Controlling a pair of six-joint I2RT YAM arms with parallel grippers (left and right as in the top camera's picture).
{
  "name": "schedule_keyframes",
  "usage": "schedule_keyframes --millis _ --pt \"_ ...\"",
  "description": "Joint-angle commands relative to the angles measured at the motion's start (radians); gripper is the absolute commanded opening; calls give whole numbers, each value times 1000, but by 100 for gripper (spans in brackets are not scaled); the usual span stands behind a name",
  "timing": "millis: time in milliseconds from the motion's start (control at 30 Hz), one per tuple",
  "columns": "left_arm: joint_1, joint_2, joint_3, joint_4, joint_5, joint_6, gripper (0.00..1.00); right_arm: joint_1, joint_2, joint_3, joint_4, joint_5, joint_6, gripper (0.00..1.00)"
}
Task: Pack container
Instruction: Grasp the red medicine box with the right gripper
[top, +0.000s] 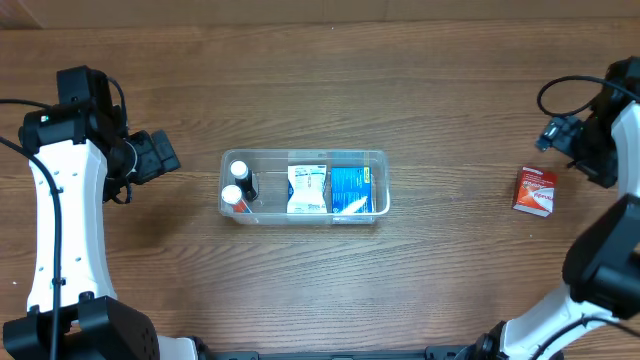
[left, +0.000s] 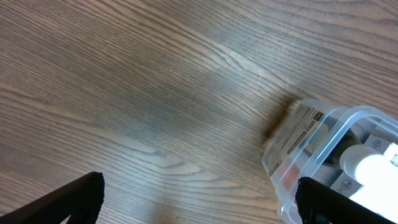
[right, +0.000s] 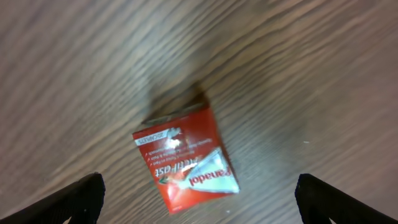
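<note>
Spanning every view, the wooden table (top: 420, 80) carries the container (top: 270, 153) at its middle, a clear rectangular tub with rounded corners and a rim, its long side running left to right. The left gripper (left: 199, 180) hangs off the tub's left end, near but apart from it, with its fingers spread wide and nothing between them. The right gripper (right: 199, 179) is also spread wide and empty, above a red box (right: 185, 158) that lies flat well to the right of the tub. "Panadol" reads upside down on the box's white band, and the smaller print is too blurred to read. Inside the tub are a blue box (top: 352, 190) at the right end, a white and blue box (top: 307, 190) touching it, and two white-capped bottles (top: 240, 171) at the left end, all with unreadable labels.
</note>
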Motion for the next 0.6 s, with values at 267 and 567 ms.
schedule_keyframes --millis 267,567 --pt "-2 -20 -2 0 1 16 100 8 208 0 10 -97 -93 100" --pt "-2 -20 -2 0 1 16 100 8 209 -138 110 -97 -92 100"
